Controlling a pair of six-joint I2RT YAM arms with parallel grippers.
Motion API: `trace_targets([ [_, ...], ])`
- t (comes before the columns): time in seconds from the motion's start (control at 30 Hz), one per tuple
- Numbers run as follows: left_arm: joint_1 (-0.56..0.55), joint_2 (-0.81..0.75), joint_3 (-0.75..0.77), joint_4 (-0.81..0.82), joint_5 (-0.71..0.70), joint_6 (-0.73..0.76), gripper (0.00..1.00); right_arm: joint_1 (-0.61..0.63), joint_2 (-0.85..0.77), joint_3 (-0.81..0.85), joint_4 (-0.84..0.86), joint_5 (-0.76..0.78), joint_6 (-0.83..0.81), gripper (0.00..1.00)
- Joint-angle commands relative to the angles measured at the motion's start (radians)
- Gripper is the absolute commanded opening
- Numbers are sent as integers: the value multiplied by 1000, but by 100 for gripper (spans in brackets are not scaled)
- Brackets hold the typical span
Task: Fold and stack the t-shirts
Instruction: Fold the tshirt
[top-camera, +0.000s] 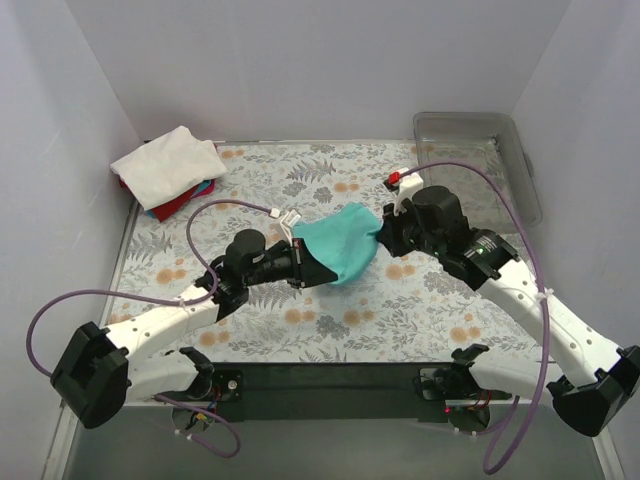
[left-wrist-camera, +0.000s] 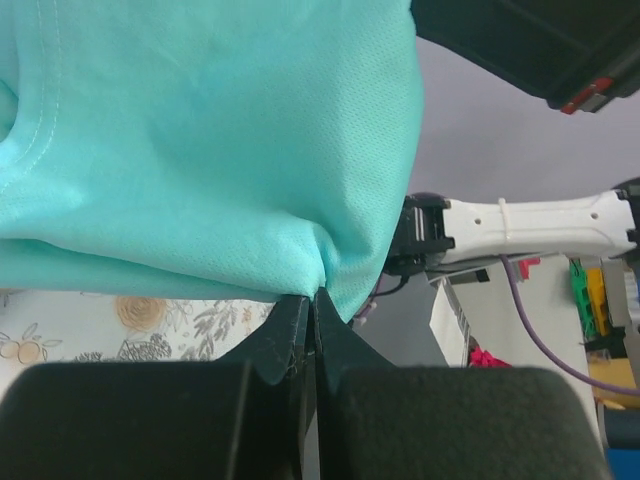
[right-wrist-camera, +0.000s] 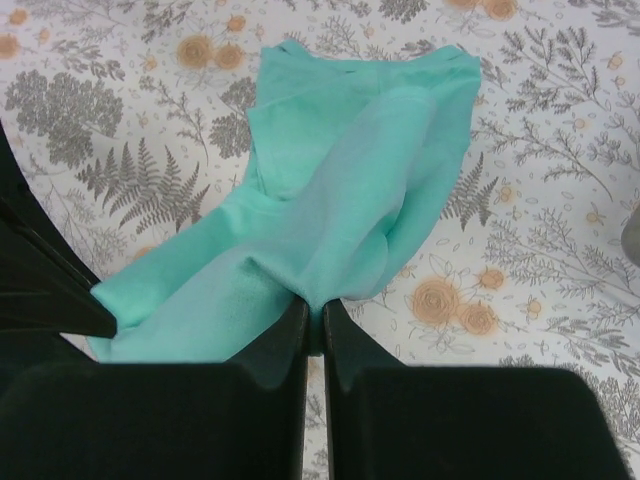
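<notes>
The teal t-shirt (top-camera: 345, 243) hangs above the middle of the table between my two grippers. My left gripper (top-camera: 310, 268) is shut on its lower left edge; in the left wrist view the cloth (left-wrist-camera: 200, 150) is pinched at the fingertips (left-wrist-camera: 313, 300). My right gripper (top-camera: 385, 235) is shut on its right edge; in the right wrist view the shirt (right-wrist-camera: 340, 190) droops from the gripper (right-wrist-camera: 315, 310) onto the floral table. A pile of folded shirts lies at the far left: white (top-camera: 168, 164) on top, red (top-camera: 175, 208) and blue (top-camera: 203, 188) edges below.
A clear grey plastic tray (top-camera: 478, 150) stands at the far right corner. The floral cloth (top-camera: 300, 320) covers the table, with white walls on three sides. Purple cables (top-camera: 215, 215) loop from both arms.
</notes>
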Motion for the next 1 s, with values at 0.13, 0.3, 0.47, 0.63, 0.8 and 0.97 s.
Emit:
trace_targets([
  [0.13, -12, -151, -38, -143, 108, 18, 0, -1, -104, -8, -202, -38, 25, 1],
  [0.3, -24, -179, -57, -169, 137, 0, 0, 1, -144, -29, -265, -73, 47, 1],
  [0.47, -27, -148, -80, -140, 65, -21, 0, 1, -106, -35, -250, -55, 27, 1],
  [0.63, -21, -78, -52, -44, -22, -20, 0, -1, -11, 11, -196, 57, 2, 1],
  [0.8, 17, 13, -37, 25, -48, -32, 0, -16, 133, 49, -122, 62, -31, 1],
  [0.97, 62, 56, -37, 77, -39, -40, 0, -51, 236, 90, -66, 56, -51, 1],
])
